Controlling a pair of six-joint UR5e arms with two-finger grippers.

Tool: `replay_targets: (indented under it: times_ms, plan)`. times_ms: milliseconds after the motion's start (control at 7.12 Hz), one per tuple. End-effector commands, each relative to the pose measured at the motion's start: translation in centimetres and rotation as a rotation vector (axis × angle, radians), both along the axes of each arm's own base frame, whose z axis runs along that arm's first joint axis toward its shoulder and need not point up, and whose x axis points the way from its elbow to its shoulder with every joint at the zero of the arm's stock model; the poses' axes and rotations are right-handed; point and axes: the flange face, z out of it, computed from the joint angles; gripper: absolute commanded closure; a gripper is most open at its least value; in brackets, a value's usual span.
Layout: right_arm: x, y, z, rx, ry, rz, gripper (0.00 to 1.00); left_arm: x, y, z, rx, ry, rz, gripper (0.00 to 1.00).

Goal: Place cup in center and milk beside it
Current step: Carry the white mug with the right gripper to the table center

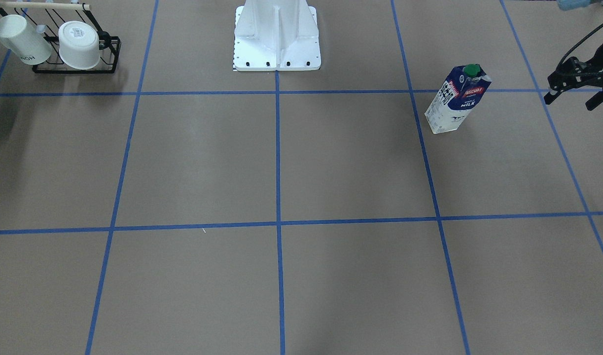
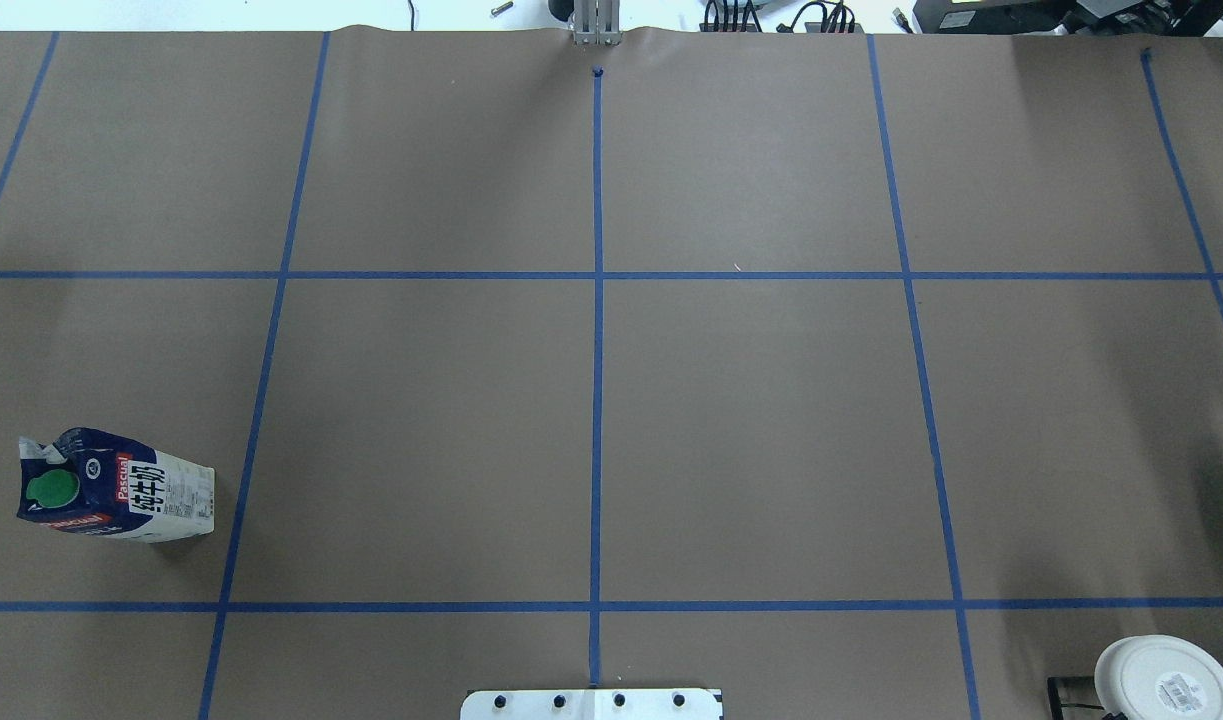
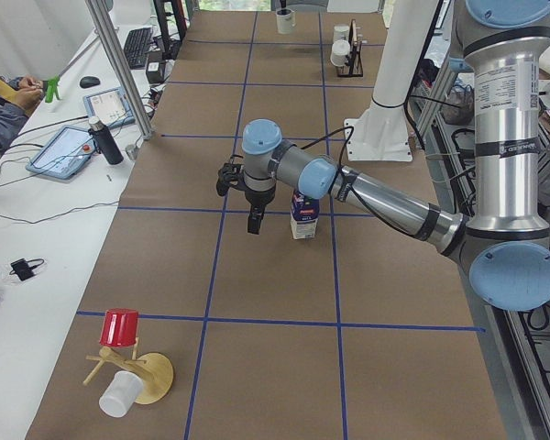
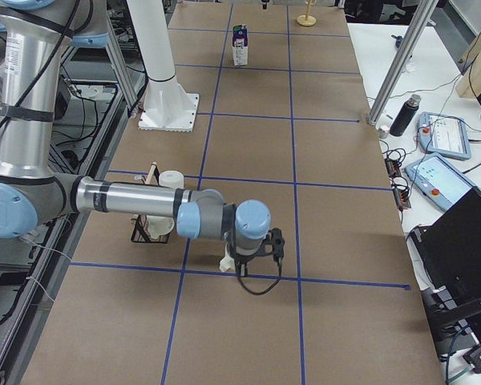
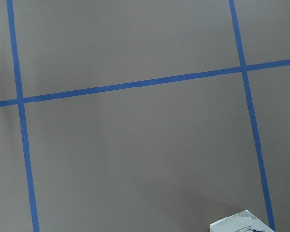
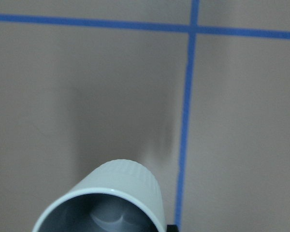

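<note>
The milk (image 1: pixel 457 98) is a dark-blue and white carton with a green cap. It stands upright on my left side of the table, and also shows in the overhead view (image 2: pixel 116 495) and the exterior left view (image 3: pixel 302 206). My left gripper (image 1: pixel 572 98) is open and empty, a little outboard of the carton and apart from it. The cup (image 6: pixel 121 188), white with a dark grey inside, fills the bottom of the right wrist view. In the exterior right view the cup (image 4: pixel 227 258) sits right at my right gripper (image 4: pixel 244 258). That gripper is shut, most likely on the cup.
A black wire rack (image 1: pixel 74 66) on my right side holds a lettered white mug (image 1: pixel 22 42) and a mug showing its printed base (image 1: pixel 79 44). The robot's white base (image 1: pixel 276 44) stands at mid-table. A wooden stand with a red cup (image 3: pixel 119 327) is at the left end.
</note>
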Motion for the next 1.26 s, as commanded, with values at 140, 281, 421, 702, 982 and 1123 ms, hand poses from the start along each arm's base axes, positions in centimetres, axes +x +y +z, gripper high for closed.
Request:
replay_targets:
  times_ms: [140,281,421,702,982,1123]
  plan:
    - [-22.0,-8.8,-26.2,-0.207,0.022,0.164,1.00,0.1,0.0,0.0,-0.003,0.000,0.001,0.01]
    - [-28.8,-8.7,-31.7,-0.286,0.018,0.222,1.00,0.2,-0.1,0.1,-0.006,0.000,-0.001,0.01]
    - [-35.3,-9.6,-36.7,-0.336,-0.021,0.300,1.00,0.3,-0.3,0.0,-0.005,0.001,-0.001,0.01]
    - [-49.6,-13.3,-40.7,-0.422,-0.063,0.477,1.00,0.3,-0.4,0.2,-0.009,-0.001,0.000,0.01]
    - [-54.5,-13.1,-41.2,-0.424,-0.054,0.553,1.00,0.4,-0.2,1.0,-0.048,0.005,-0.001,0.01]
    - [-55.6,-12.3,-40.9,-0.430,-0.042,0.541,1.00,0.4,-0.2,1.6,-0.092,0.011,-0.021,0.01]
